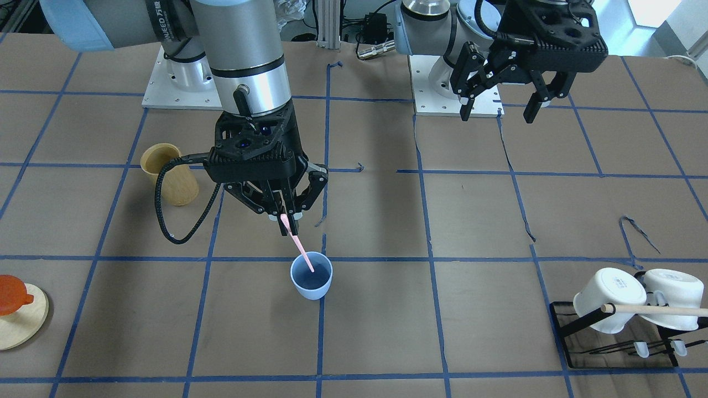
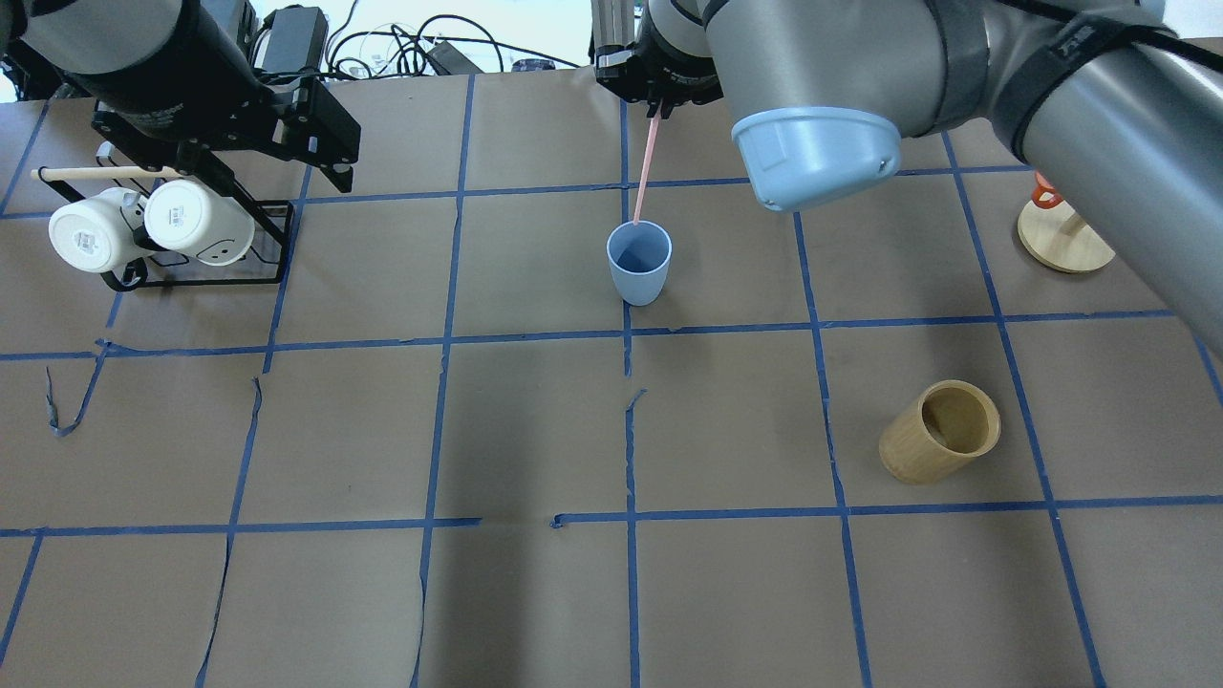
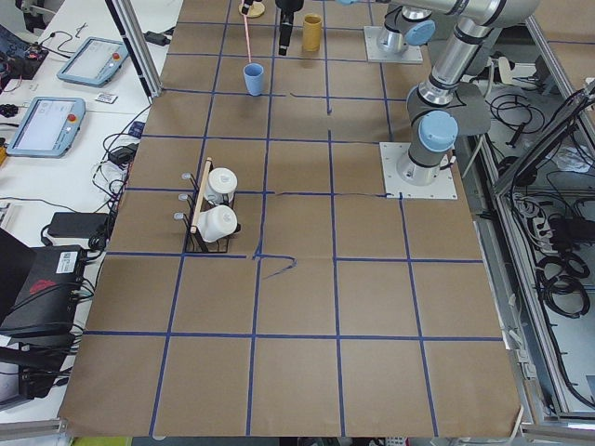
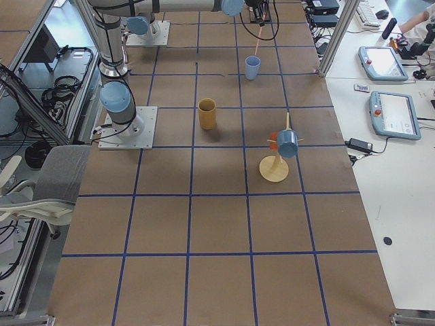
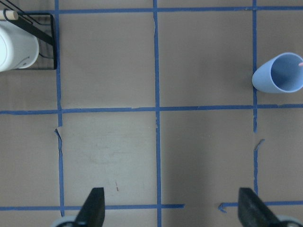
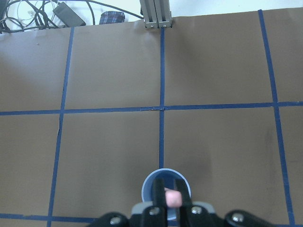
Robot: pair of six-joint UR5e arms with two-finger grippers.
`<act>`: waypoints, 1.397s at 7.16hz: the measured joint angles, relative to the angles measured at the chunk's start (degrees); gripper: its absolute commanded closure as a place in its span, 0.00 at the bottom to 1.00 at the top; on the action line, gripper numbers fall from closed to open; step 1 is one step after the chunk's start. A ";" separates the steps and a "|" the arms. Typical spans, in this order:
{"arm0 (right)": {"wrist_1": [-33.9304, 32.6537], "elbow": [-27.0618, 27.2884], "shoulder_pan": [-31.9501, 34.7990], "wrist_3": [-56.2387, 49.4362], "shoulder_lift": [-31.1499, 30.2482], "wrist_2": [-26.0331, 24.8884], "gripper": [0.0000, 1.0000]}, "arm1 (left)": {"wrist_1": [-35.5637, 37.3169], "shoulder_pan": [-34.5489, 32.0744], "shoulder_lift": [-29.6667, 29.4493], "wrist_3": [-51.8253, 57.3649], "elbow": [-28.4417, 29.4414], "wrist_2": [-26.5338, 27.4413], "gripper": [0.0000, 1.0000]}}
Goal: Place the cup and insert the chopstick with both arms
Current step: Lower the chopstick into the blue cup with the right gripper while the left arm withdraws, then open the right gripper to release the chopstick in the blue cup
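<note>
The light-blue cup stands upright near the table's middle, and also shows in the overhead view and the left wrist view. My right gripper hovers just above it, shut on the top of the pink chopstick. The stick hangs slanted with its lower end inside the cup's mouth. In the right wrist view the stick sits between the fingers over the cup. My left gripper is open and empty, raised near its base, far from the cup.
A tan bamboo cylinder stands on my right side. A black rack with two white mugs and a long wooden rod stands at my far left. A wooden stand with an orange piece sits at my far right.
</note>
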 measured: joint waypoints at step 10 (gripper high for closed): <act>-12.05 7.40 0.02 1.65 0.74 0.77 0.00 | 1.13 0.13 0.75 -0.36 -0.45 0.17 0.00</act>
